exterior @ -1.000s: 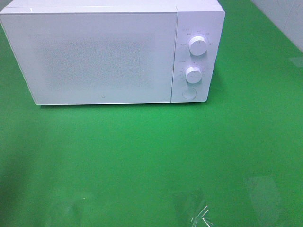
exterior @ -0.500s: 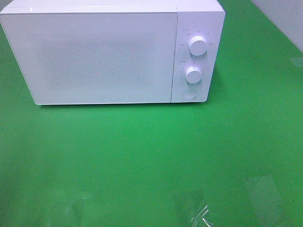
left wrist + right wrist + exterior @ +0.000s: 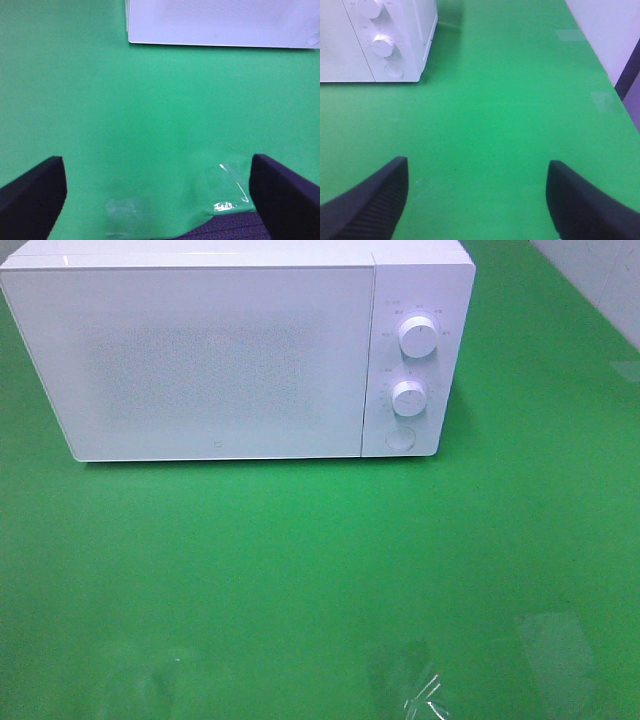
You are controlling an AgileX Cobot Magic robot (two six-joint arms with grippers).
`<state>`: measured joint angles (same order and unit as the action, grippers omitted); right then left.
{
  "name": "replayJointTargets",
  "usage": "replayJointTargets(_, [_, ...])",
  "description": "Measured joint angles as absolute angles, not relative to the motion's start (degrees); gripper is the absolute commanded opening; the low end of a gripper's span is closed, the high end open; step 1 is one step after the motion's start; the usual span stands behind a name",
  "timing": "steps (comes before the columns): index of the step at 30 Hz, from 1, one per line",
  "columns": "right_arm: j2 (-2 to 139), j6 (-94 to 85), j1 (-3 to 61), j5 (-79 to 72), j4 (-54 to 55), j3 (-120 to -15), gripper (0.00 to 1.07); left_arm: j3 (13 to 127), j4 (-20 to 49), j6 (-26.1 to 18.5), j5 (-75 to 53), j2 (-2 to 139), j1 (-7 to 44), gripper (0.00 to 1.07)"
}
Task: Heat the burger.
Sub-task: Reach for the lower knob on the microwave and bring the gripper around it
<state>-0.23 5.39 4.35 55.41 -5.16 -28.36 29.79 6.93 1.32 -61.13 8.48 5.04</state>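
The right gripper (image 3: 476, 162) hangs above the green table surface (image 3: 495, 100). Its two dark fingers (image 3: 367, 200) are spread wide apart, and only bare green surface shows between them. Ahead of the gripper and well apart from it, a white microwave (image 3: 405, 45) stands on the surface. The control panel carries an upper dial (image 3: 369, 6), a lower dial (image 3: 383, 44) directly beneath it, and a round button (image 3: 394, 70) under both. On the side away from the microwave, a white wall (image 3: 610, 25) borders the surface. Two patches of clear tape (image 3: 571, 35) lie flat on the surface near that border.
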Motion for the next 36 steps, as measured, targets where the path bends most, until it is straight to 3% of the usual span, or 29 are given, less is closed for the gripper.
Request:
replayJointTargets(10, [-0.23, 5.39, 4.35, 55.41, -5.16, -28.36, 0.73, 29.79, 7.51, 1.32, -61.13, -0.06, 5.04, 0.91])
replayJointTargets(36, [-0.23, 5.39, 4.35, 55.41, -5.16, -28.36, 0.73, 29.79, 7.51, 1.32, -61.13, -0.29, 5.04, 0.91])
